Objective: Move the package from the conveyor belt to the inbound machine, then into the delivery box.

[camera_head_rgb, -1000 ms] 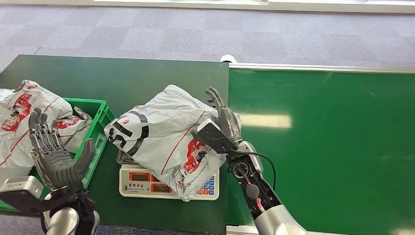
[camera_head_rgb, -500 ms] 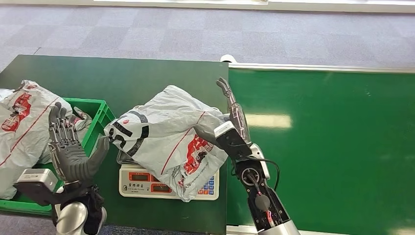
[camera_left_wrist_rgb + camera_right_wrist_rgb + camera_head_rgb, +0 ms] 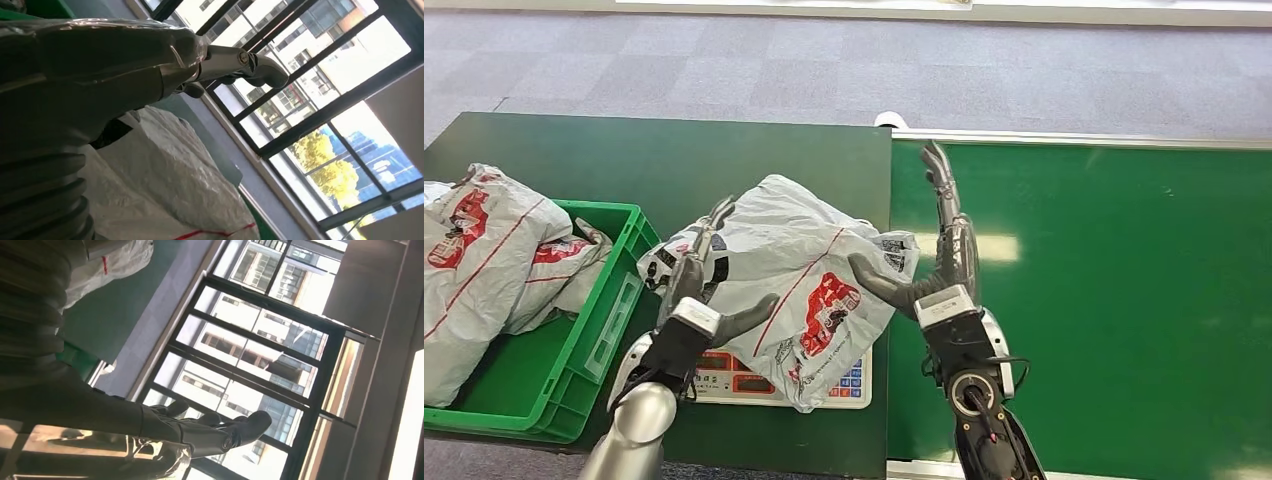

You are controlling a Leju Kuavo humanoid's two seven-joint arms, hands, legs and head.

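While you scan from the far left, you meet the green crate [image 3: 609,325] first, well to the outer side of the left hand [image 3: 692,285]; it holds other grey bags [image 3: 484,255], and the picture's edge cuts off their left parts. Next comes that left hand, set above the near left flank of the package [image 3: 789,280], fingers stretched up over the plastic and the thumb reaching in over the bag. You can see it hovering over the bag, with fingers spread rather than curled, with no contact to be seen. From the left wrist camera the fingers [image 3: 240,62] stand straight against a bright window, with crinkled white plastic [image 3: 165,185] just below them; the palm is dark and hard to read.

Between the two hands the package lies on the scale [image 3: 769,378], covering most of the platform, so only the front panel with its displays and keys shows.

On the bag's other side the right hand [image 3: 939,245] stands upright, fingers extended and apart, thumb pointing toward the bag's right corner and just beside it; contact there is unclear. Beyond that hand stretches the conveyor belt [image 3: 1114,300]. The right wrist camera shows its fingers [image 3: 220,432] in silhouette.
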